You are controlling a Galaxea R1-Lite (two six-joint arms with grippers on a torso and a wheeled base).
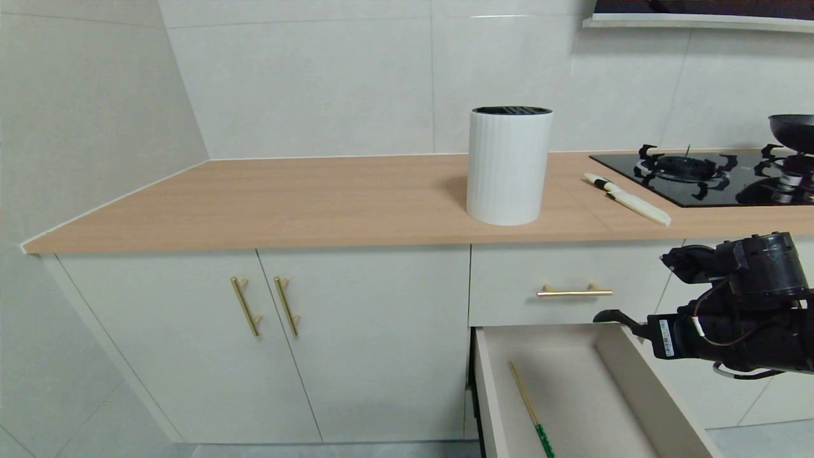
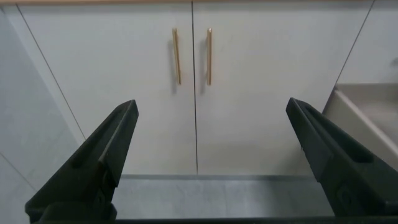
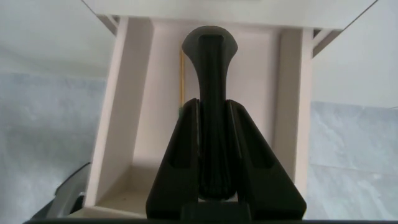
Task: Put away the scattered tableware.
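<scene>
My right gripper [image 1: 645, 331] is shut on a black utensil [image 1: 609, 315] whose rounded end sticks out past the fingers. It hangs over the open drawer [image 1: 489, 381] below the counter. In the right wrist view the black utensil [image 3: 209, 43] points over the drawer [image 3: 112, 112], where a pair of chopsticks [image 3: 181, 74] lies. The chopsticks [image 1: 528, 404] have green ends. A white-bladed knife [image 1: 626, 198] lies on the counter right of a tall white holder [image 1: 509, 165]. My left gripper [image 2: 211, 109] is open, low down, facing the cabinet doors.
A black gas stove [image 1: 706, 175] with a dark pan [image 1: 793, 130] is at the counter's right end. A shut drawer with a gold handle [image 1: 574, 292] sits above the open one. Two gold door handles [image 2: 177, 56] face the left gripper. The counter's left half is bare wood.
</scene>
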